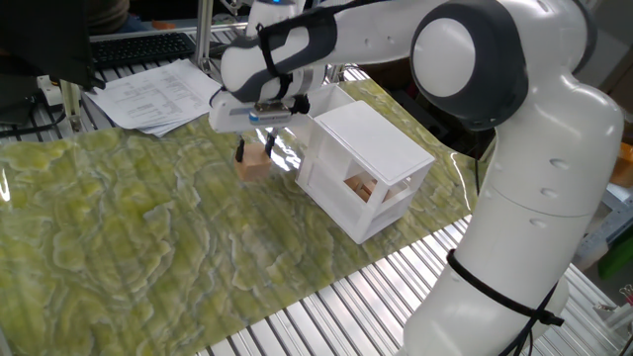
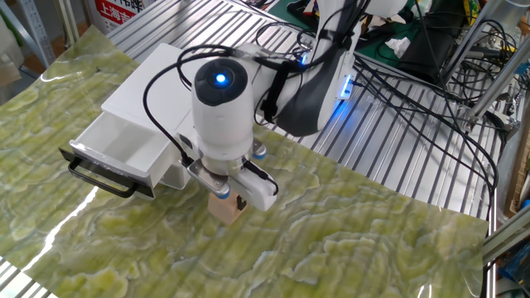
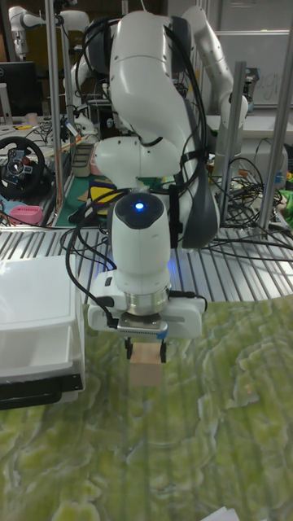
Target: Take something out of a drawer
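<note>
Gripper (image 3: 146, 352) over cube (image 3: 146, 371), closed on it; drawer (image 2: 116, 156) beside.

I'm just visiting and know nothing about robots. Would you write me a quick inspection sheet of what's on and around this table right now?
Surface: green marbled mat over a ribbed metal table.
Job's things: small pale tan wooden cube in the gripper beside the white two-drawer cabinet; upper white plastic drawer pulled open, its inside not visible.
Clutter: another wooden block inside the cabinet's open side.
Tool: black fingers straddle the cube; closed on it.
Cables: black cables across the metal table.
Surroundings: printed papers, black keyboard.
</note>
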Controlling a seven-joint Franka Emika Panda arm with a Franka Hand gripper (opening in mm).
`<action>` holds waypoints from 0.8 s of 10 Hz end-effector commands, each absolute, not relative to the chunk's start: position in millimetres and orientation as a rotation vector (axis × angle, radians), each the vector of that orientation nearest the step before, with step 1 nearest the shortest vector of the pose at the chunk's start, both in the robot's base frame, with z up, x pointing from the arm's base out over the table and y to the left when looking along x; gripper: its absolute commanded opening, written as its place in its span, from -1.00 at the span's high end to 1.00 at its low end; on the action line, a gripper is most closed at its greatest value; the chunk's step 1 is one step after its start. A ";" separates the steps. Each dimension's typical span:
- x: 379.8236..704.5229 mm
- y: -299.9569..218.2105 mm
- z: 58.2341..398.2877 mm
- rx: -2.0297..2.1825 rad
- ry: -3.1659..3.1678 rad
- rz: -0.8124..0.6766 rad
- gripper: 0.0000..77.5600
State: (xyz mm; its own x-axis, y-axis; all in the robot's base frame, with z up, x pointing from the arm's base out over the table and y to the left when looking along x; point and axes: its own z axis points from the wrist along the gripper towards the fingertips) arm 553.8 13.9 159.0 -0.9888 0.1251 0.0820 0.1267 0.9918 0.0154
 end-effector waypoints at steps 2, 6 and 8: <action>552.2 16.0 148.2 -0.198 -3.082 -0.038 0.93; 551.0 16.8 140.5 -0.202 -3.093 -0.037 0.93; 550.4 17.0 136.7 -0.225 -3.110 -0.037 0.93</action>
